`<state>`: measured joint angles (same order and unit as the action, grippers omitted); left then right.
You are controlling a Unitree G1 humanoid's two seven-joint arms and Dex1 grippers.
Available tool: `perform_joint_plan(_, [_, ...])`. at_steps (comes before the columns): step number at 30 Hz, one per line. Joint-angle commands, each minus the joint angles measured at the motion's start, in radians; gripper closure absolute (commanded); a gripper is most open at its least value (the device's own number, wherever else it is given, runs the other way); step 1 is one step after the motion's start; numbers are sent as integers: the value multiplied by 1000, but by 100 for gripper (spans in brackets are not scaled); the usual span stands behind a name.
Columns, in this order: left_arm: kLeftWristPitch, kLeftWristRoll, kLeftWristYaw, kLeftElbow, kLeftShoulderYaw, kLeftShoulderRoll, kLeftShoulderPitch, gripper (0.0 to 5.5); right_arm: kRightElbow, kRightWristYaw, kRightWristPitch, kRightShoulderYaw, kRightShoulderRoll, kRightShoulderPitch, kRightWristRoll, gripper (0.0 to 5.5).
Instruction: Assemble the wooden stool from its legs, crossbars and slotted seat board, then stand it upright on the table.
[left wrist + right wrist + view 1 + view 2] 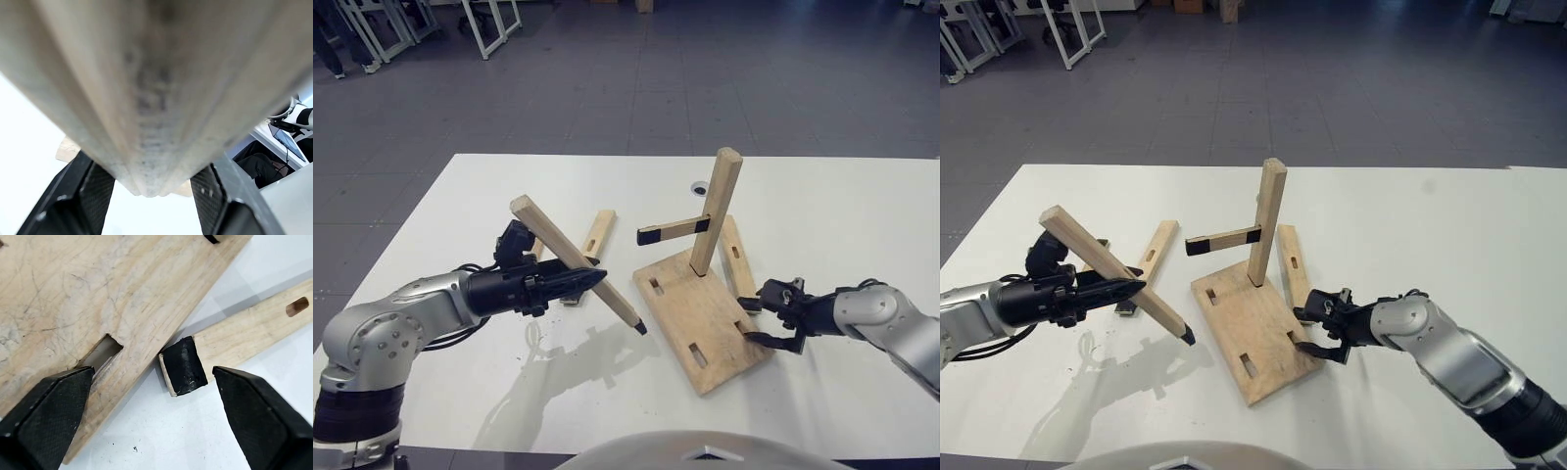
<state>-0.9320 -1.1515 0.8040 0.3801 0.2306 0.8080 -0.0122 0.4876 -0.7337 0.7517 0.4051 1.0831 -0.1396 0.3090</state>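
Two legs lie flat on the worktop point(862, 225): the left leg point(599, 233) beyond the left gripper point(589, 278), and the right leg point(734, 257) along the right edge of the board point(690, 311). The eye views give the whole layout. The board lies flat mid-worktop, and the upright leg point(717, 211) stands in its far corner slot. The crossbar point(674, 231) juts from that leg toward the robot's left, its black tip in the air. The left gripper carries the held leg point(548, 233) tilted, black tip low and near the board's left edge. The right gripper point(756, 321) sits low at the board's near right side.

Up close, the left wrist view shows the held leg pinched tight between two black fingers point(93, 191). The right wrist view shows that arm's fingers point(49, 406) spread wide, holding nothing. The right leg's black end point(182, 366) lies between them, just beside the board's edge. A near slot point(100, 352) is cut close to one finger, and a peg hole point(297, 306) shows farther along that leg.

The held leg crosses in front of the left leg and hides part of it. A round port point(700, 185) sits in the worktop beyond the upright leg.
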Motion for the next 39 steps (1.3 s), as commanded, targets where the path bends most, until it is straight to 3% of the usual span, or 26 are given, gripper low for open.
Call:
perform_joint_plan(1, [36, 55, 20, 13, -32, -26, -11, 344, -113, -108, -38, -5, 58, -49, -70, 103])
perform_joint_plan(7, [54, 75, 18, 22, -32, -47, -25, 344, -213, -240, -41, -52, -1, -251, -82, 103])
perform_joint_plan(13, [133, 117, -31, 65, -20, -112, -18, 344, -199, -260, 27, -102, -54, -314, -58, 103])
perform_joint_plan(22, [280, 385, -35, -77, -264, -275, -115, 344, -18, 21, 226, -147, -338, -112, -11, 103])
perform_joint_plan(33, [321, 497, 25, -176, -284, -249, -123, 344, 35, 38, 229, -112, -320, -50, -26, 103])
perform_joint_plan(39, [303, 585, -75, -201, -352, -288, -117, 344, 70, 51, 223, -89, -321, -18, -44, 103])
